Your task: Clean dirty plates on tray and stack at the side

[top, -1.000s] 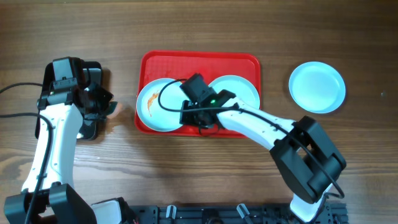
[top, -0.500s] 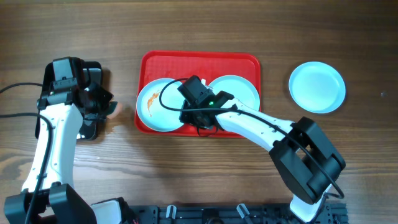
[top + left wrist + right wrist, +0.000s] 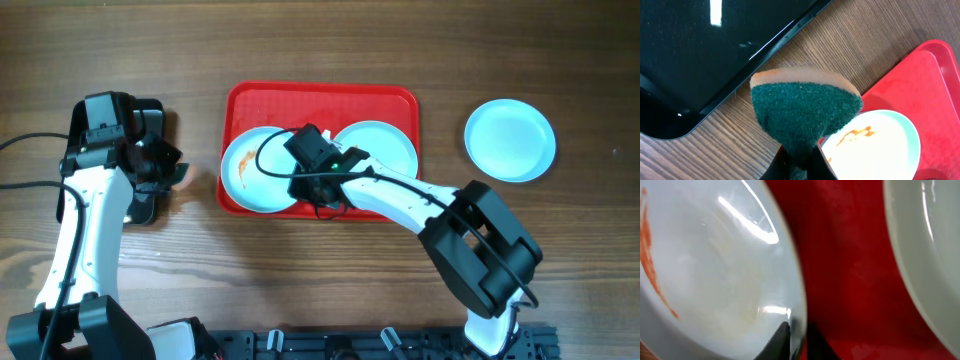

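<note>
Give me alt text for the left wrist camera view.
The left end effector grips a sponge, its green scouring face toward the camera, above a wooden table. A black tray lies at upper left; at lower right a pale plate with an orange smear sits on the red tray.

- Brown wooden table (image 3: 320, 40) with left-to-right grain, filling the whole view.
- Black rail (image 3: 340, 346) with knobs along the near edge.
- Evenly lit, soft shadows.

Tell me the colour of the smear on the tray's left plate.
Orange; the smear shows best in the left wrist view.
</note>
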`<state>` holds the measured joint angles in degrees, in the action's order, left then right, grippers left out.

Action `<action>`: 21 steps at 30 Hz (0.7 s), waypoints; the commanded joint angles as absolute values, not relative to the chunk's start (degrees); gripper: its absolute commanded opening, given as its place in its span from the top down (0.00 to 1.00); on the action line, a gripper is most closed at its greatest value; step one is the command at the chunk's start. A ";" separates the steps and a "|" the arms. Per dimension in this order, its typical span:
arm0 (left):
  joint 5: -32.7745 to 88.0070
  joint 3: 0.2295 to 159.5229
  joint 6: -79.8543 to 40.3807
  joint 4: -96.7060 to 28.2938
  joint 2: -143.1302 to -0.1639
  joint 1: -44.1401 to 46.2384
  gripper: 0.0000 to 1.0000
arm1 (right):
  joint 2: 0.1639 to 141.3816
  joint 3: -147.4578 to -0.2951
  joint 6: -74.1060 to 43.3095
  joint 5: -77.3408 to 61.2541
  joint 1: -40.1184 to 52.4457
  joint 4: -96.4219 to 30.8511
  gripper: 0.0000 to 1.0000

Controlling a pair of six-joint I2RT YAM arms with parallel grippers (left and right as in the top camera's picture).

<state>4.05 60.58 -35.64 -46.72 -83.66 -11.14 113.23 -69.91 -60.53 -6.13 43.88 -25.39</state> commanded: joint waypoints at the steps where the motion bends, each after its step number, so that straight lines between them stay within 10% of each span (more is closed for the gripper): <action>1: 4.51 60.18 -34.70 -46.57 -82.30 -10.92 0.96 | 114.74 -69.89 -58.89 -5.13 43.86 -25.61 0.96; 21: 16.80 60.16 -25.67 -43.86 -82.30 2.07 0.96 | 114.45 -70.39 -41.50 -2.33 40.73 -26.87 0.96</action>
